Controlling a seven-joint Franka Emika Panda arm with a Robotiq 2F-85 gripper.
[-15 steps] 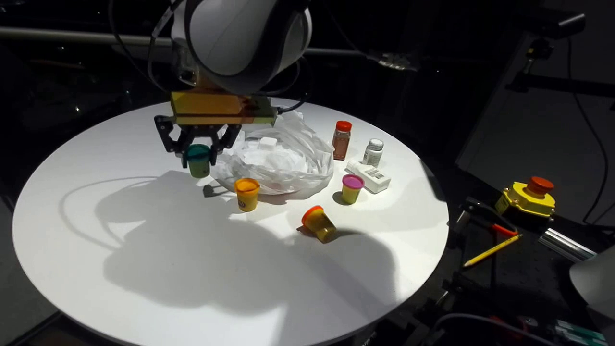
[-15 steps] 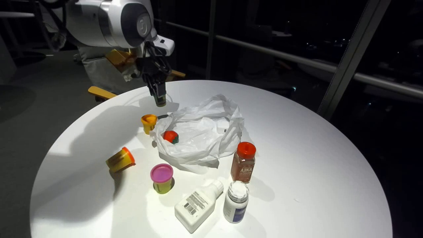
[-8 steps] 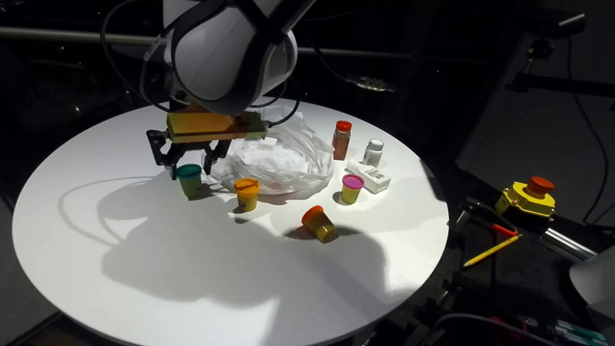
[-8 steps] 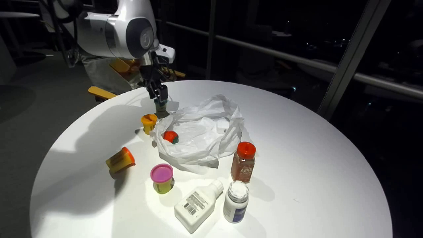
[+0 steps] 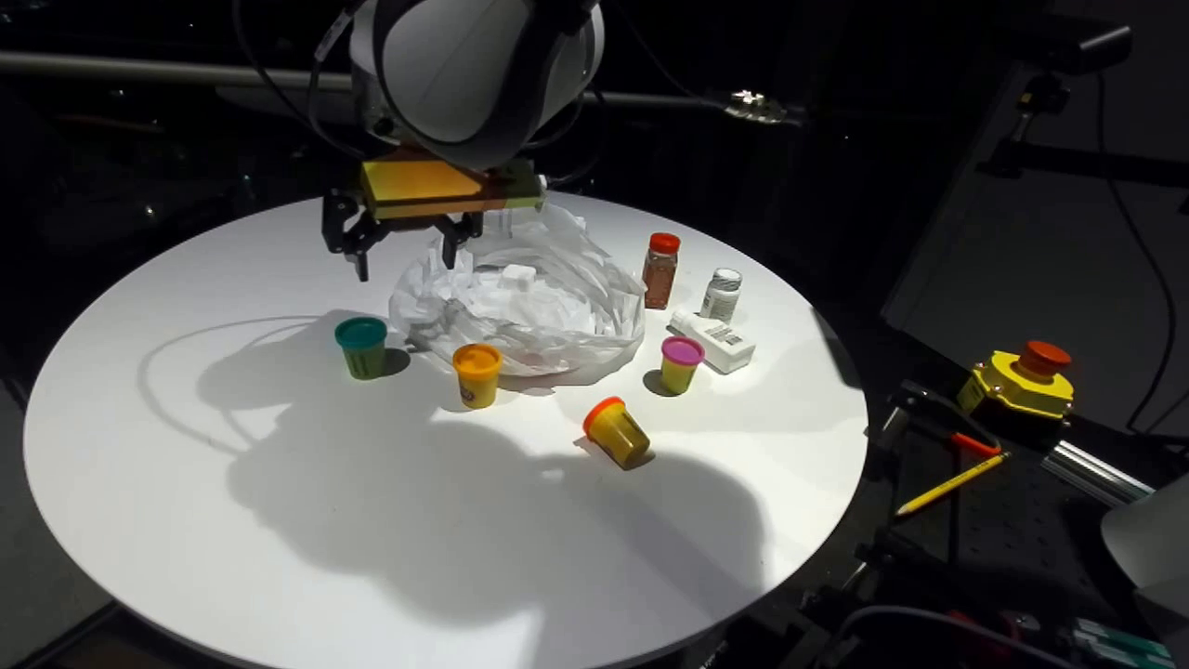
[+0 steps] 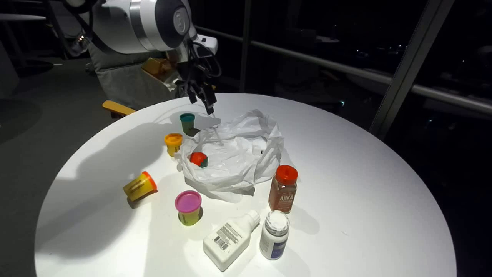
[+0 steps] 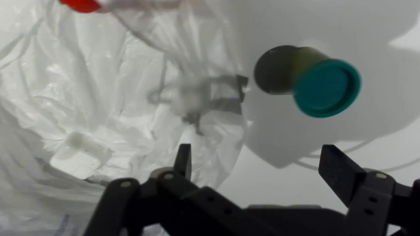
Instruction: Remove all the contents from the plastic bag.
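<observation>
The white plastic bag (image 5: 520,325) lies spread on the round table with its mouth facing up. Inside it, a red toy fruit with a green end (image 6: 198,158) rests near one wall and a small white block (image 6: 258,146) near the opposite wall. The wrist view also shows the white block (image 7: 78,157) among the folds, plus part of the red fruit (image 7: 82,4). My gripper (image 5: 407,271) hovers above the table beside the bag, its fingers (image 7: 341,173) wide apart with nothing between them. A teal-lidded tub (image 5: 360,348) stands upright on the table below the gripper.
An orange-lidded tub (image 5: 478,379) stands close against the bag. Farther out are a tipped tub with a red-orange lid (image 6: 139,187), a pink-lidded tub (image 6: 188,207), a lying white bottle (image 6: 228,240), a white pill bottle (image 6: 274,235) and a red-capped spice jar (image 6: 283,190).
The gripper lowered the teal-lidded tub to the table and let go of it. It has since risen and shifted toward the bag, with its jaws spread wider.
</observation>
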